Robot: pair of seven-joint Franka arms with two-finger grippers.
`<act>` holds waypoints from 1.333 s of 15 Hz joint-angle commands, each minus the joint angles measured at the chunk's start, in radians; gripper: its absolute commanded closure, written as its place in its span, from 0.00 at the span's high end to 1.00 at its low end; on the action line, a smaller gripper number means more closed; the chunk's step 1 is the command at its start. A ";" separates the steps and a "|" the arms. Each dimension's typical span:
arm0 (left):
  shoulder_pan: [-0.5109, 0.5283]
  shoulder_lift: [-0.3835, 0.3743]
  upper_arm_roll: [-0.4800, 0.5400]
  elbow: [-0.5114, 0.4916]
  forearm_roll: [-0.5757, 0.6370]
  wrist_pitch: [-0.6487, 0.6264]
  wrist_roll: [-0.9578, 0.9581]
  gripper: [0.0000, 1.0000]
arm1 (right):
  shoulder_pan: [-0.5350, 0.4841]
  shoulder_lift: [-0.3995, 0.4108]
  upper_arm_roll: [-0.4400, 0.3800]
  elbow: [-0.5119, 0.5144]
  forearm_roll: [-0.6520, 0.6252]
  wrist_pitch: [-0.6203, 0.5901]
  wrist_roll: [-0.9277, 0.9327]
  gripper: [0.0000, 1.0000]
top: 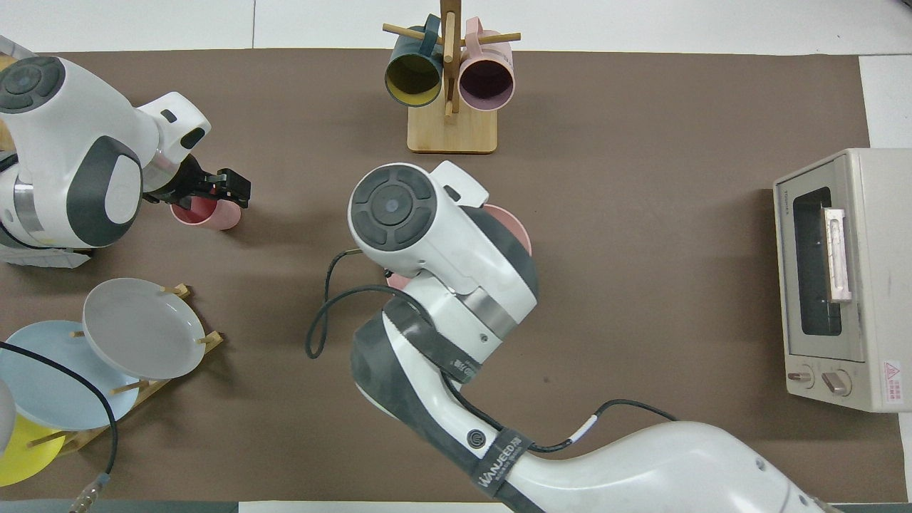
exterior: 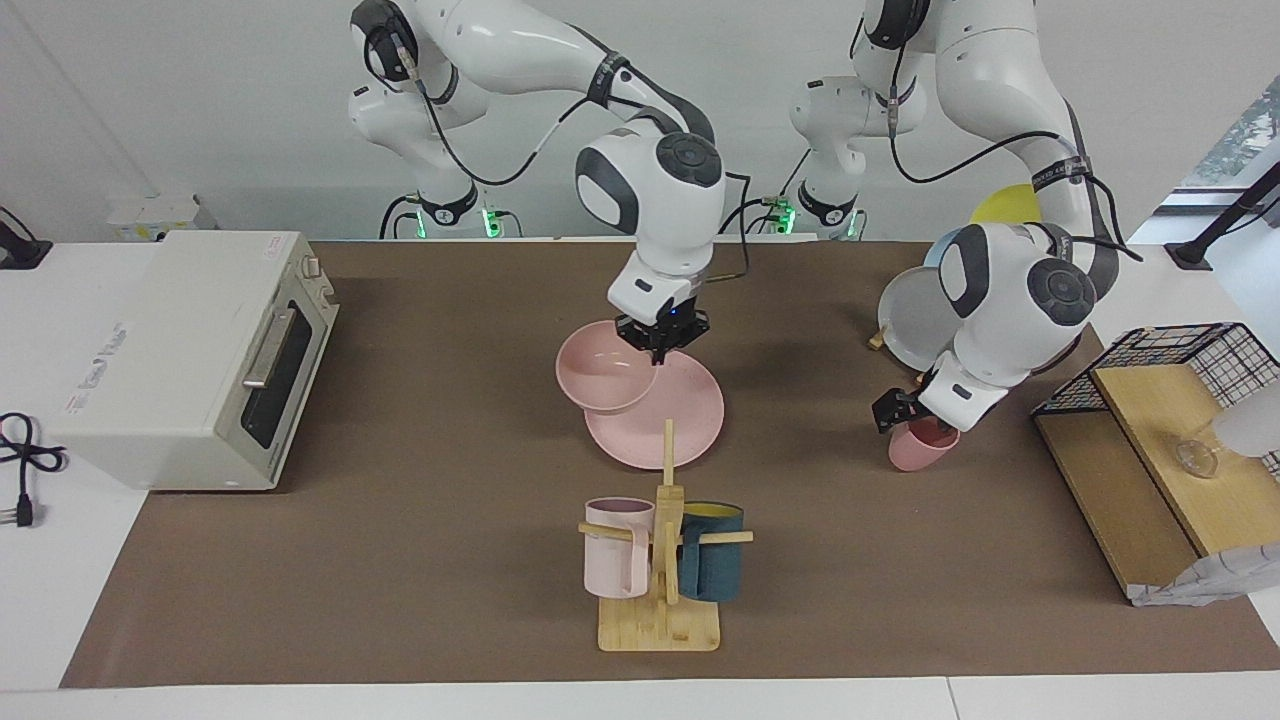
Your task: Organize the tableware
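Note:
My right gripper [exterior: 660, 347] is shut on the rim of the pink bowl [exterior: 603, 381] and holds it tilted in the air over the edge of the pink plate [exterior: 680, 425], which lies flat mid-table. In the overhead view the right arm covers most of both; a sliver of the bowl [top: 516, 226] shows. The pink cup [exterior: 913, 451] stands upright toward the left arm's end of the table. My left gripper [exterior: 912, 418] is down at the cup's rim, and sits over the cup [top: 206, 214] in the overhead view.
A toaster oven [exterior: 190, 360] stands at the right arm's end. A wooden mug rack [exterior: 660, 620] with a pale pink and a teal mug stands farther from the robots than the plate. A rack with a grey plate [exterior: 915, 320] and a wire basket [exterior: 1180, 370] stand at the left arm's end.

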 commanded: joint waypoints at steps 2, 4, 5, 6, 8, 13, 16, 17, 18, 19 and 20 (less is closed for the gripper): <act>-0.008 -0.009 0.008 -0.034 0.013 0.036 0.006 0.99 | 0.018 0.078 0.010 0.056 -0.029 0.077 0.077 0.00; -0.008 -0.011 0.009 -0.037 0.013 0.041 0.006 0.84 | 0.023 0.084 0.011 0.044 -0.027 0.148 0.080 0.00; -0.009 -0.011 0.009 -0.044 0.017 0.044 0.011 0.62 | 0.023 0.081 0.011 0.027 -0.029 0.148 0.080 0.00; -0.009 -0.014 0.009 -0.060 0.020 0.054 0.044 0.32 | 0.023 0.080 0.010 0.024 -0.044 0.137 0.080 0.00; -0.009 -0.021 0.011 -0.076 0.021 0.056 0.081 0.00 | 0.021 0.075 0.011 0.003 -0.070 0.139 0.080 0.00; -0.008 -0.023 0.011 -0.023 0.019 0.004 0.083 0.00 | 0.014 0.064 0.011 -0.021 -0.070 0.131 0.079 0.06; 0.026 -0.040 0.011 0.132 -0.007 -0.210 0.067 0.00 | 0.011 0.069 0.013 0.016 -0.070 0.091 0.071 0.71; 0.034 -0.052 0.012 0.172 -0.062 -0.290 0.038 0.00 | -0.003 0.064 0.013 0.048 -0.064 0.065 0.062 0.89; 0.035 -0.061 0.011 0.210 -0.099 -0.356 0.012 0.00 | -0.040 0.045 0.014 0.058 -0.061 0.044 0.036 1.00; 0.035 -0.060 0.011 0.251 -0.105 -0.411 0.008 0.00 | -0.081 0.000 0.025 0.056 -0.041 0.012 -0.026 1.00; 0.032 -0.067 0.009 0.264 -0.102 -0.447 0.009 0.00 | -0.118 -0.041 0.027 0.047 -0.009 -0.019 -0.092 1.00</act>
